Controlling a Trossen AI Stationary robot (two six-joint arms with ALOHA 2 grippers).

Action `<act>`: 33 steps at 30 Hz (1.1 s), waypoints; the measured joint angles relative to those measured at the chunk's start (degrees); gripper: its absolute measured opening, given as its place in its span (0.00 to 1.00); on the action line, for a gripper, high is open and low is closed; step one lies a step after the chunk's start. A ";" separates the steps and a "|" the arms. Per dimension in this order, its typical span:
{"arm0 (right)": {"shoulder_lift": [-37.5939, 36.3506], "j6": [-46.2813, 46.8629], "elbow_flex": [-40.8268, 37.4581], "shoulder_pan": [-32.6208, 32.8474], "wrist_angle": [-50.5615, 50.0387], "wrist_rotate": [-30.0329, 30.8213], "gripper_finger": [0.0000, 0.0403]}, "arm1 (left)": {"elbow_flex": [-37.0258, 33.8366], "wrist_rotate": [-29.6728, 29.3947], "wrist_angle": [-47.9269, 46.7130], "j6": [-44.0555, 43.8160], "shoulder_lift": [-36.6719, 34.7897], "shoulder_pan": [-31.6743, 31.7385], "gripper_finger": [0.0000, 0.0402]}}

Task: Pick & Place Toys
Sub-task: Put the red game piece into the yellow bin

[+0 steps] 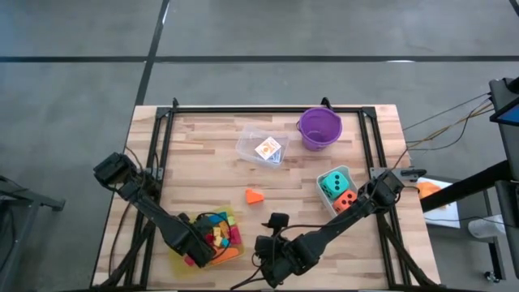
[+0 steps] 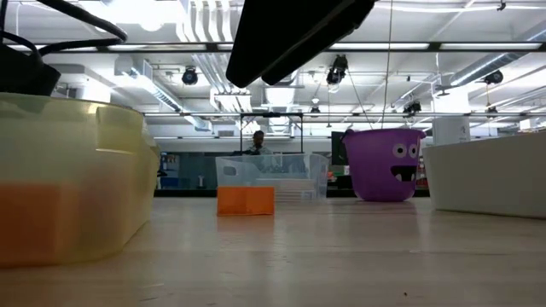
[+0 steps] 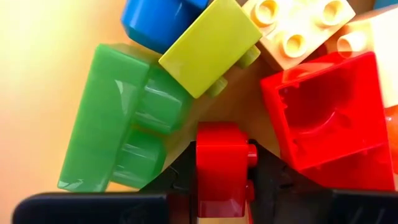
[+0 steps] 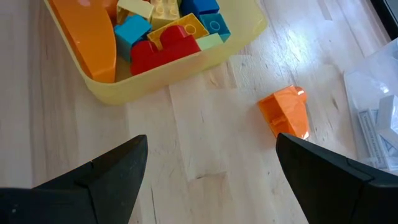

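The toys, several bright plastic bricks [image 1: 220, 233], lie in a flat yellow tray [image 1: 235, 253] at the table's near left. My left gripper [image 1: 197, 247] points down into the tray, shut on a small red brick [image 3: 221, 163]. Beside that brick lie a green brick [image 3: 115, 118], a yellow-green one [image 3: 208, 46] and a bigger red one [image 3: 329, 118]. An orange wedge [image 1: 255, 195] rests flat on the wood mid-table. My right gripper [image 1: 274, 235] hangs open near the front edge, over bare wood between the tray and the wedge [image 4: 285, 113]. My left gripper pinches the small red brick by two opposite sides [image 3: 200, 168] between its two fingers [image 3: 177, 183]. The fingers come from above, pointing down. The brick sits among the other bricks in the tray. Whether it is lifted off them I cannot tell.
A clear tub [image 1: 263, 147] holding a card pack stands at the far middle, with a purple bucket [image 1: 319, 127] to its right. A pale container [image 1: 337, 191] at the right holds a teal die and an orange die. Bare wood lies around the wedge.
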 joint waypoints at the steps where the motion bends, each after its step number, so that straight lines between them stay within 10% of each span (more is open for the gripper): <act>1: -0.01 0.00 0.00 0.00 0.00 0.02 0.87 | 0.00 0.29 0.00 -0.02 0.00 0.05 0.20; 12: -0.01 0.00 0.00 0.00 0.02 0.00 0.87 | 0.07 3.15 0.09 -0.17 -0.07 0.30 0.61; 33: -0.08 0.00 0.00 0.00 0.00 -0.01 0.87 | 4.38 6.04 -4.14 4.09 -2.48 0.41 0.57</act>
